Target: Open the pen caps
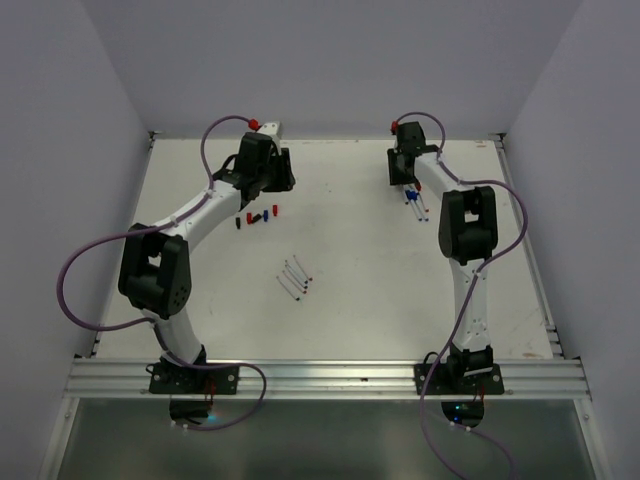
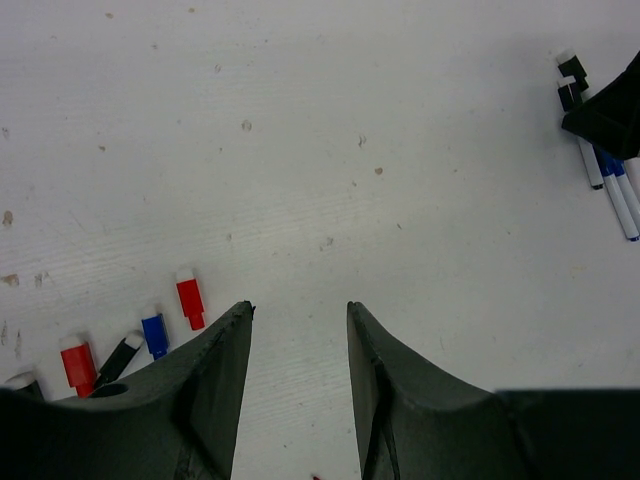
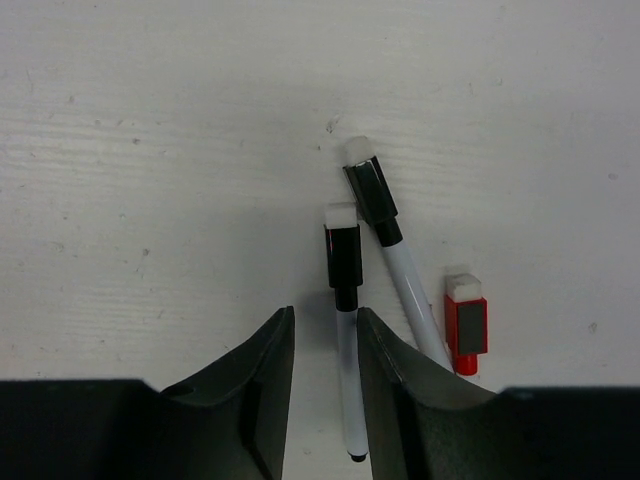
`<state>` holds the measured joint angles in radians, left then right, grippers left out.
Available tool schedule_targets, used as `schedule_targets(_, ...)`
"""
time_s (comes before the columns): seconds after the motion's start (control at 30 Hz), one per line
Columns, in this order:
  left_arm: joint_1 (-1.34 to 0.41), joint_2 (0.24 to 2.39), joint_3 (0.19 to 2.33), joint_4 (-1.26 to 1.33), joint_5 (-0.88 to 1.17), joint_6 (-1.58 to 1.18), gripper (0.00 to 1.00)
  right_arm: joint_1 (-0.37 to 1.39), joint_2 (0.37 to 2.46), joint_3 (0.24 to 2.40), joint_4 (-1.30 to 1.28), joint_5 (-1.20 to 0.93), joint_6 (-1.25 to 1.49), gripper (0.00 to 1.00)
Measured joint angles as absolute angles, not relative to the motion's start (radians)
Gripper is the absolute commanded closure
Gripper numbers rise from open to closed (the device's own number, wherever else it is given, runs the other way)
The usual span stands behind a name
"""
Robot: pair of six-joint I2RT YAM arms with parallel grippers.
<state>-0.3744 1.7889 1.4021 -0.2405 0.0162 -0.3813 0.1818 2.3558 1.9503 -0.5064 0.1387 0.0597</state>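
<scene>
- One white table (image 1: 350,330) carries the whole job, with the work split between its 11 o'clock and 1 o'clock corners.
- Two arms share it: the left arm (image 1: 185,225) reaches toward 11 o'clock and the right arm (image 1: 468,225) toward 1 o'clock, each over its own pile.
- Empty-handed, the left gripper (image 2: 299,310) hangs over bare table with its jaws about half apart. It looks placed beside the drop-off pile, ready to take a cap end.
- Pointing down, the right gripper (image 3: 324,312) has its jaws part-way apart on either side of a pen barrel. A gap shows beside the barrel, so it brackets the pen and does not clamp it.
- Lying lengthwise in those jaws, the black-capped pen (image 3: 347,390) has its cap toward 12 o'clock, clear of the fingers, likely so the cap can be pulled.
- Just beside it at 1 o'clock lies a second black-capped pen (image 3: 400,275). The blue-capped pens (image 2: 618,195) lie close by.
- Near table centre, the uncapped pens (image 1: 295,278) lie in a row, apparently finished.
- At 8 o'clock of the left jaws sit the loose caps (image 2: 154,334), red, blue and black.
- At 4 o'clock of the bracketed pen stands a red cap (image 3: 465,325). The right finger hides whether a barrel is attached.
</scene>
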Motion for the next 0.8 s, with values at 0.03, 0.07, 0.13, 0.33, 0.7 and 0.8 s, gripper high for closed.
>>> schedule_targets(0.03,-0.374,1.789,1.402,-0.241,0.017,-0.381,0.54,0.181,2.356,1.950,-0.508,0.137,0.059,0.67)
schedule_targets(0.07,-0.374,1.790,1.402,-0.241,0.018,-0.381,0.54,0.180,2.356,1.950,-0.509,0.135,0.059,0.68)
schedule_targets(0.13,-0.374,1.791,1.402,-0.241,0.019,-0.381,0.54,0.180,2.356,1.950,-0.509,0.130,0.058,0.69)
schedule_targets(0.33,-0.374,1.794,1.402,-0.241,0.019,-0.381,0.54,0.171,2.369,1.950,-0.509,0.109,0.053,0.78)
schedule_targets(0.7,-0.374,1.794,1.402,-0.240,0.041,-0.383,0.53,0.166,2.343,1.884,-0.440,0.076,0.043,1.00)
schedule_targets(0.8,-0.374,1.794,1.399,-0.232,0.083,-0.393,0.53,0.165,2.271,1.752,-0.364,0.050,0.045,1.00)
